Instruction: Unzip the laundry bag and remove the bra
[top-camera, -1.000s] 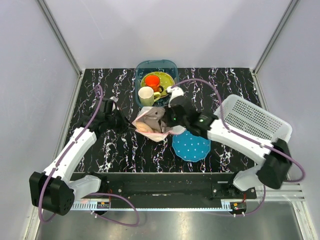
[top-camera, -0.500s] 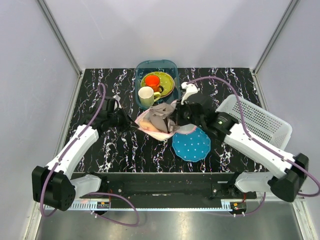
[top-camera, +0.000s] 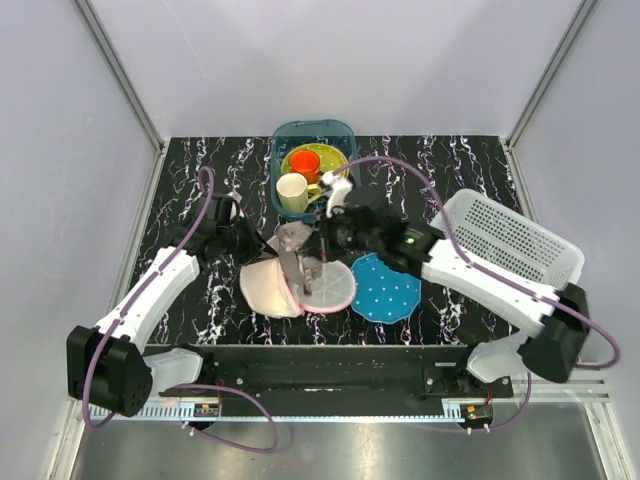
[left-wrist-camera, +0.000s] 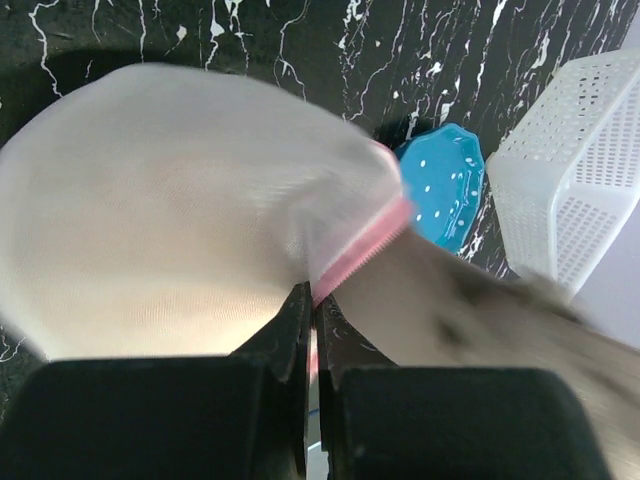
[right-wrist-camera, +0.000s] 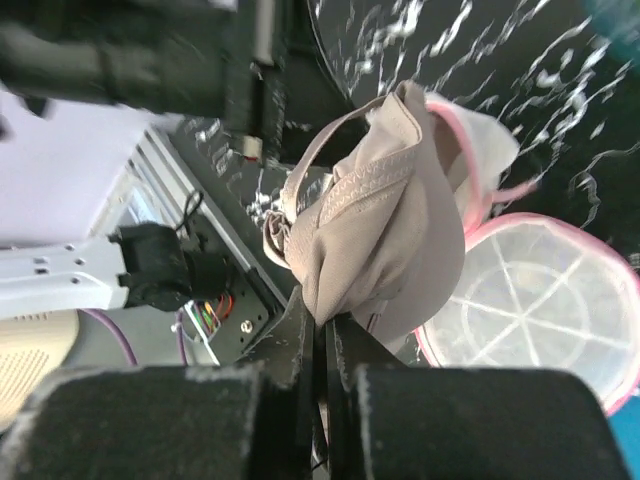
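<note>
Both halves of the laundry bag (top-camera: 270, 292) are now lying spread open; half a second ago they were bunching round the bra (right-wrist-camera: 385, 235). The right gripper (right-wrist-camera: 322, 322) is pinching the bra, which is dangling just beyond its closed jaws. The left gripper (left-wrist-camera: 311, 305) is clamping the pink trim (left-wrist-camera: 355, 255). Removal is looking nearly finished.

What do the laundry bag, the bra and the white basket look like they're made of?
Laundry bag: probably fine white synthetic mesh, semi-sheer, with stiff white ribs showing through and pink fabric trim.
Bra: soft, matte beige fabric that hangs in limp folds, with a patterned, elastic-looking strap.
Basket: likely rigid white plastic, smooth, with regular rows of small holes.
</note>
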